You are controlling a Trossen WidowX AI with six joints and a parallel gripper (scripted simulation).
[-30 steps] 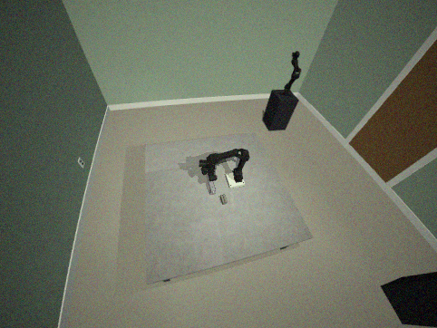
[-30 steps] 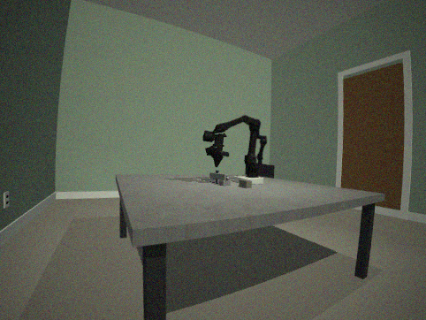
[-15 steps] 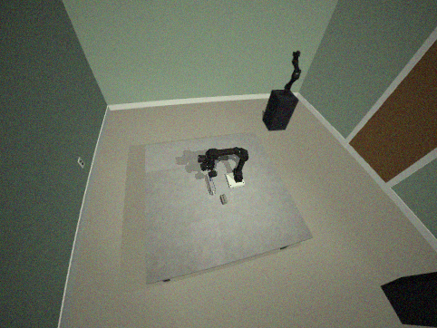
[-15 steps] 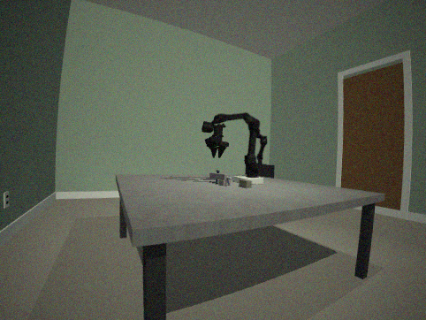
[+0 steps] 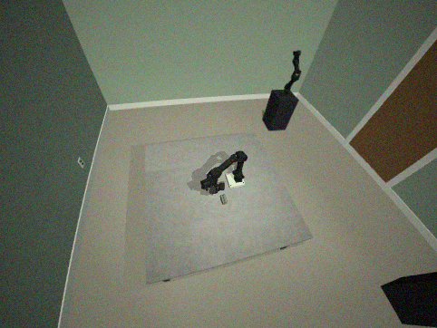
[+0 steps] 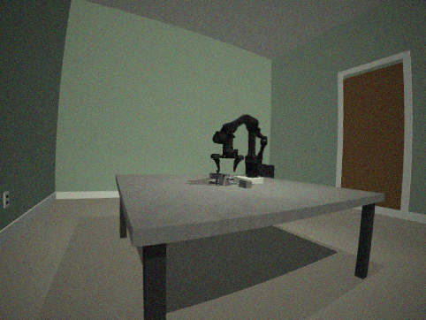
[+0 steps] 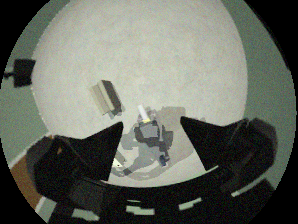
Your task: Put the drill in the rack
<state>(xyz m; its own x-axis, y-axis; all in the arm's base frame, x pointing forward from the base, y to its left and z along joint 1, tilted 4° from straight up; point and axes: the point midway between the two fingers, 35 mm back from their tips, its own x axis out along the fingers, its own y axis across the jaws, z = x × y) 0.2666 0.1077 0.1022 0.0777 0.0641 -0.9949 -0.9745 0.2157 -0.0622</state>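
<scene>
Fingers spread wide with nothing between them, the gripper [image 5: 217, 188] [image 6: 226, 171] [image 7: 152, 121] hangs just above the grey holder [image 6: 224, 179] [image 7: 148, 131]. At the holder there is a small white stick with a yellow band [image 7: 142, 111], which I take to be the drill. I cannot pick out the key, so I cannot tell if it is down.

The next job looks like pulling the drill out. If the key is not pushed down all the way, the drill may stay stuck, and a hard pull could drag the holder along or make the fingers slip off. The drill is thin, so if the fingers shut a bit to one side, they may miss it or pinch the holder too. Coming down too low could bump the holder. Pulling at a slant could make the drill jam.

Beside the holder, a little apart, is a small block with a groove [image 5: 223, 198] [image 6: 245, 183] [image 7: 106, 97], most likely the rack. The drill is not in it. A drill held crooked could miss the groove and roll off. Farther from the holder is the white plate [image 5: 232, 183] [image 6: 256, 180] [image 7: 117, 163] by the arm's foot, and a swing that way could bump the block
</scene>
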